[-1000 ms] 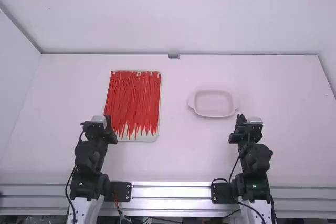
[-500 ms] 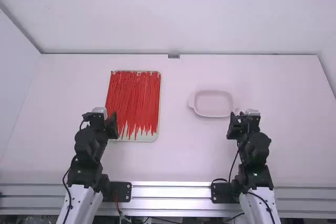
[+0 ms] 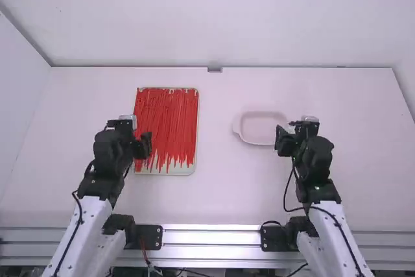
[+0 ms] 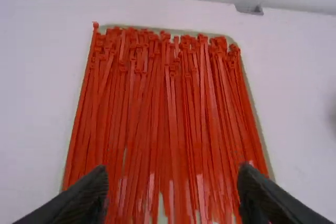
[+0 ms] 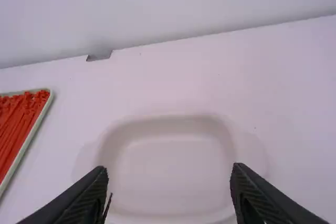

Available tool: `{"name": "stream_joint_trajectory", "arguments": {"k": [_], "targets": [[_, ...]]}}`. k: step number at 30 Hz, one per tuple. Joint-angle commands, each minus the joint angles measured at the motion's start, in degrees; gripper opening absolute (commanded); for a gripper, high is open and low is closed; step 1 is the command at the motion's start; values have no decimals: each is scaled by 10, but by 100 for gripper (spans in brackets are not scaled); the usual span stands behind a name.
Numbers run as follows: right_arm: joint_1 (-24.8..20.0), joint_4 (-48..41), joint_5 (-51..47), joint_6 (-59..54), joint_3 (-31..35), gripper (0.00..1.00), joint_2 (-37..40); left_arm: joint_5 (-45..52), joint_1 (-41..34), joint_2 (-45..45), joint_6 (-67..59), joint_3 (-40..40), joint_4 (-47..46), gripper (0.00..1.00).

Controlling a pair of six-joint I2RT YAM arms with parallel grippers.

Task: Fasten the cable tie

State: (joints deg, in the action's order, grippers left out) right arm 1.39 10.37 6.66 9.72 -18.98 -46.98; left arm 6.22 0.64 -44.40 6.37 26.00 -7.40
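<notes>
My left tool (image 4: pixel 170 192) is spread wide with nothing in it, poised over the tail ends of the thin red plastic cable ties (image 4: pixel 168 108), which run away from it in a dense sheaf with their heads at the far end. I expect each tie to be featherlight, springy and slick. They lie packed and overlapping, so a pinch into the mass would likely lift several. I'd go for one at the sheaf's outer edge or a loose tail nearest the tool, gripping across its width a little back from the tip so the tip can feed into the head. The sheaf rests on a flat pale rectangular tray (image 3: pixel 185 170), whose low rim could catch a fingertip. My right tool (image 5: pixel 168 187) is equally wide open and empty, with a shallow white handled dish (image 5: pixel 173 150) just ahead of it, well to the side of the ties. Beyond both, the white worktop (image 3: pixel 324 95) runs to a small grey bracket (image 3: pixel 214 69) at its far edge. I judge the ties' own crowding the main obstacle
</notes>
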Motion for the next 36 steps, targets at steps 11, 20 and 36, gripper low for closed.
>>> {"name": "stream_joint_trajectory", "arguments": {"k": [11, 20, 36], "targets": [[-27, -78, 167, -16, -105, 86, -107, 34, 10, -153, -4, 184, -98, 86], [-23, -148, 188, 68, -204, 95, -92, 70, 11, -218, 4, 229, -145, 95], [16, -99, 306, 58, -280, 100, -82, 152, 12, -247, 6, 251, -109, 99]]}}
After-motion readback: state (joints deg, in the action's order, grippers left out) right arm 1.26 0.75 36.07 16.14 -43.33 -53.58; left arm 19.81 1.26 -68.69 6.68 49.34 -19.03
